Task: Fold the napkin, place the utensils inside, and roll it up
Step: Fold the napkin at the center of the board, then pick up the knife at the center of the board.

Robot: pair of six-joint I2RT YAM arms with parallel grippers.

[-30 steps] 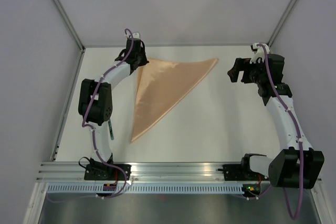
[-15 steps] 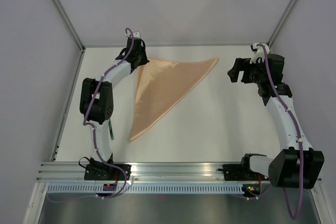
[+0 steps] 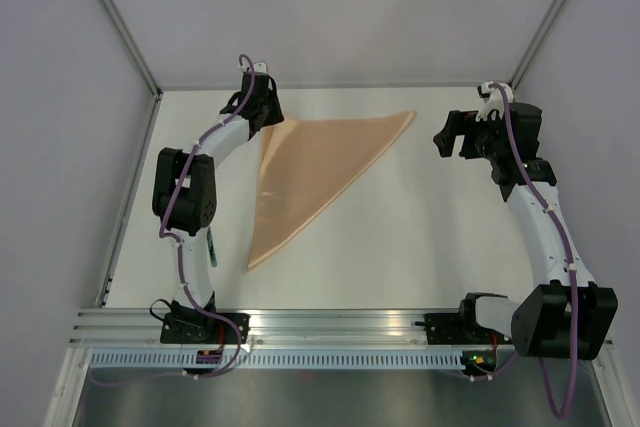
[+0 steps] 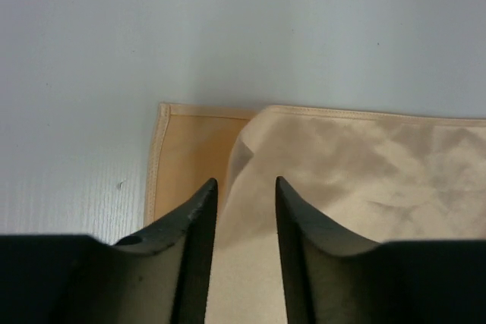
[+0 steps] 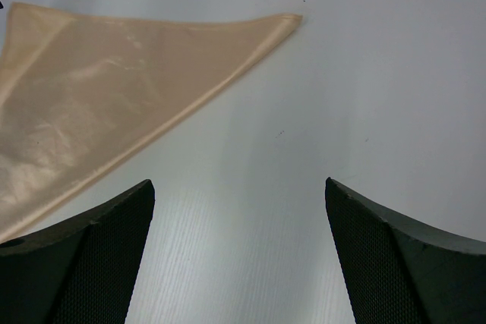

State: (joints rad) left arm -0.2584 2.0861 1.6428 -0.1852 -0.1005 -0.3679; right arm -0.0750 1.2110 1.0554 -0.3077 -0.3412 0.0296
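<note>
White tabletop [image 3: 400, 237]. Napkin [image 3: 310, 162] lies flat on it, folded to a triangle, long tip nearest. Right of its far-right tip: right gripper [image 5: 238, 183], jaws released wide, nothing held. At its far-left corner: left gripper [image 4: 244, 182], jaws parted over the top layer.

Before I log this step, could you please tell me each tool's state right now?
Left tool: partly open above the napkin.
Right tool: wide open, empty.
</note>
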